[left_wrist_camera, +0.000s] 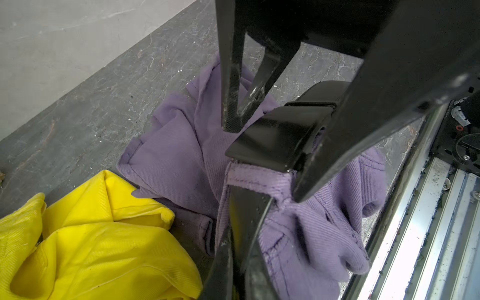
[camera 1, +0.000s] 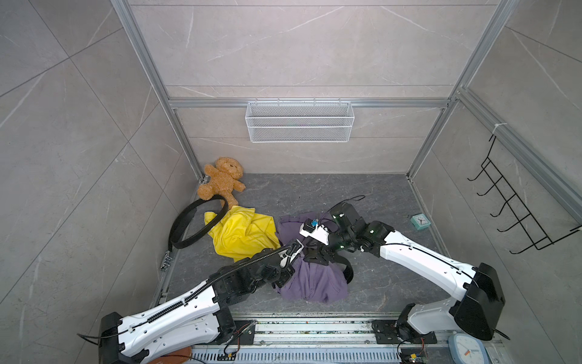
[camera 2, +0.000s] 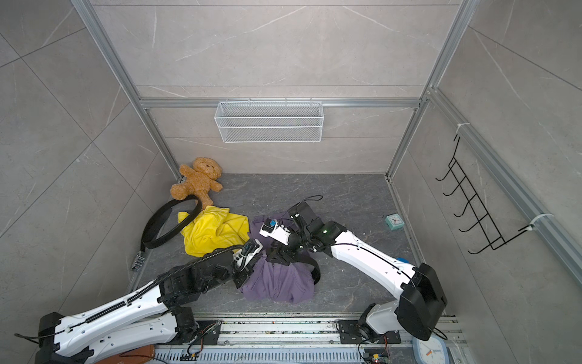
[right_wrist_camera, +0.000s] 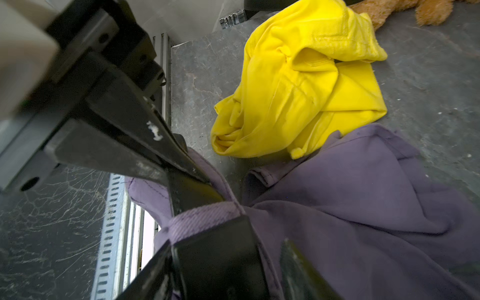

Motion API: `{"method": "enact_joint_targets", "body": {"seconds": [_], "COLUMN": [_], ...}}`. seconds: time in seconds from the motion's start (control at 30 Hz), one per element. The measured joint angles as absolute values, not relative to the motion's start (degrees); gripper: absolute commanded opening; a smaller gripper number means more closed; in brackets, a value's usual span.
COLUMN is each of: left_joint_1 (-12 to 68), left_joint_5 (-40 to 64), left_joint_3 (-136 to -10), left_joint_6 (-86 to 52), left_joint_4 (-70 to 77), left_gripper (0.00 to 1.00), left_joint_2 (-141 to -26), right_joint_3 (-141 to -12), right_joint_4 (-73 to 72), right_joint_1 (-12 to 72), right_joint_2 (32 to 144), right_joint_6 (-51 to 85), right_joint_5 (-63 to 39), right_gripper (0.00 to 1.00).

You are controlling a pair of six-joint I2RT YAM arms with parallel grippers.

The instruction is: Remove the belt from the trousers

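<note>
The job was barely under way. The purple trousers (camera 1: 310, 283) lay crumpled on the worktop (camera 1: 315, 195) in front of both arms, and the belt (left_wrist_camera: 272, 140) was threaded through them. The left wrist view showed the glossy black strap passing under a belt loop (left_wrist_camera: 259, 176) at the waistband. In both top views a bight of it curved out from the cloth on the side nearer the right arm.

The left gripper (left_wrist_camera: 283, 193) was clenched on the strap just beside that loop, holding the belt. The right gripper (right_wrist_camera: 227, 241) sat astride the strap at the loop with its jaws apart (a sliver of purple showed between the strap and one finger), so it looked unclenched, not yet gripping.

Well apart from this, a second belt (camera 1: 180, 219) lay in a loose ring touching the yellow trousers (camera 1: 242, 233), apparently through no loop, so that pair seemed to need nothing more.

By my reading, nearly everything was left for the purple pair. The right gripper had to close on the strap and draw it through this loop, then through each further loop. How many loops it ran through was hidden under the folds.
</note>
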State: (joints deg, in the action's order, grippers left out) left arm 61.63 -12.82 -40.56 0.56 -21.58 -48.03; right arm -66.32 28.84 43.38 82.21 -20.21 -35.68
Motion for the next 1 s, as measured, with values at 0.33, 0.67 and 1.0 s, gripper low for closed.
{"method": "enact_joint_targets", "body": {"seconds": [0.33, 0.67, 1.0], "left_joint_1": [61.6, 61.6, 62.2], "left_joint_5": [-11.6, -12.2, -14.5], "left_joint_3": [-40.6, -40.0, -38.0], "left_joint_6": [2.6, 2.6, 2.2], "left_joint_4": [-20.5, -19.9, -16.7], "left_gripper": [0.00, 0.00, 0.00], "left_joint_2": [-47.9, -46.9, -44.2], "right_joint_3": [-67.0, -66.8, -64.4], "right_joint_4": [30.8, 30.2, 26.9], "right_joint_1": [43.4, 43.2, 40.6], "right_joint_2": [85.4, 85.1, 82.6], "right_joint_6": [-21.2, -21.4, -19.0], "right_joint_5": [-40.6, -43.6, -48.4], "right_gripper": [0.59, 0.16, 0.00]}}
